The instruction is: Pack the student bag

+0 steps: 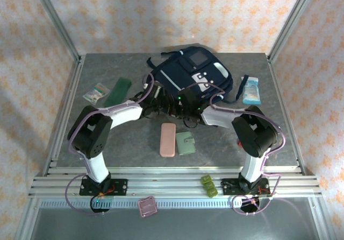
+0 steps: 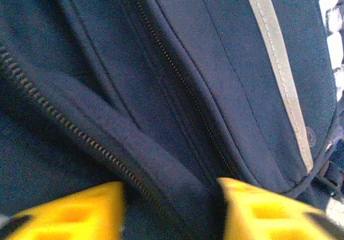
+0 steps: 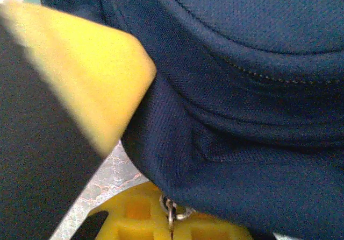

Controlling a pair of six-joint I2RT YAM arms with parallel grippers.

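Grey table (image 1: 107,143), patterned walls (image 1: 161,14). Left gripper (image 2: 172,197) spread wide astride zipper fold (image 2: 134,148). Right gripper (image 3: 148,148) around student bag (image 3: 242,62) hem, clamping unclear (zip ring (image 3: 173,213) beside lower finger). Student bag (image 1: 191,73) at table rear: probably soft, floppy; grip seam, not panel.

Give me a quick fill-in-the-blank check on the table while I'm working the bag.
1. The wallet beside the pink case is ____.
2. The left tool has a zipped fold of the student bag between its fingers, which are coloured ____.
3. In the top view, the light-blue pack lies to the ____ of the student bag.
Missing words: green; yellow; right.
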